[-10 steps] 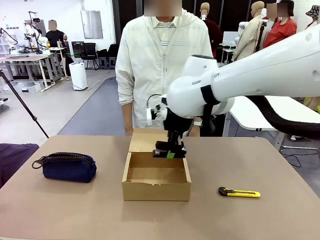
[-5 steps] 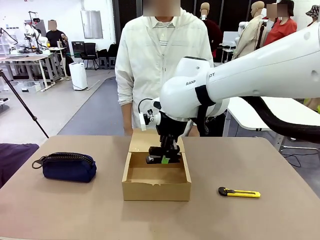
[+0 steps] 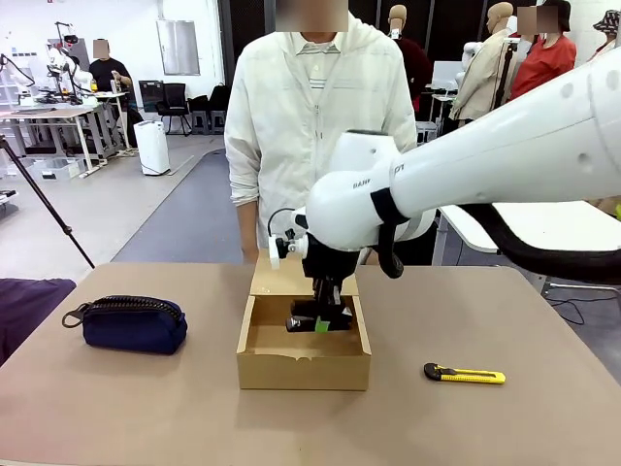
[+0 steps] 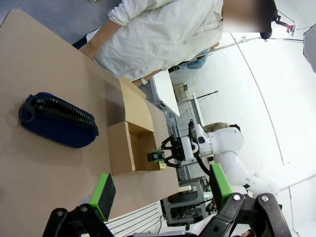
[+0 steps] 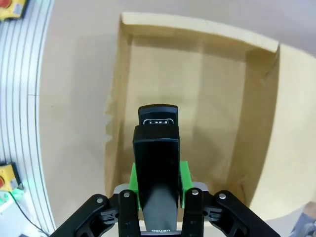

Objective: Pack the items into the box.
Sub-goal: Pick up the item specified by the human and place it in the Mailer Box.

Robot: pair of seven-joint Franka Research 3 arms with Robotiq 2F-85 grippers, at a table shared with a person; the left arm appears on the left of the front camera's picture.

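Right claw point(image 3: 316, 323), clamped on the small black bar point(image 5: 156, 143) whose long axis lies level across its fingers, hangs low over the open box point(image 3: 303, 371), the bare floor straight below the bar, while the navy pouch point(image 3: 134, 325) lies on the bench point(image 3: 485, 417) well to the left, nearer the wide-open left claw point(image 4: 160, 186).

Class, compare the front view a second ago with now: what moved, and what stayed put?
The right gripper, shut on the black bar, moved left and down into the box from above its far right corner. It let go of nothing. The pouch, the utility knife and the box stayed in place.
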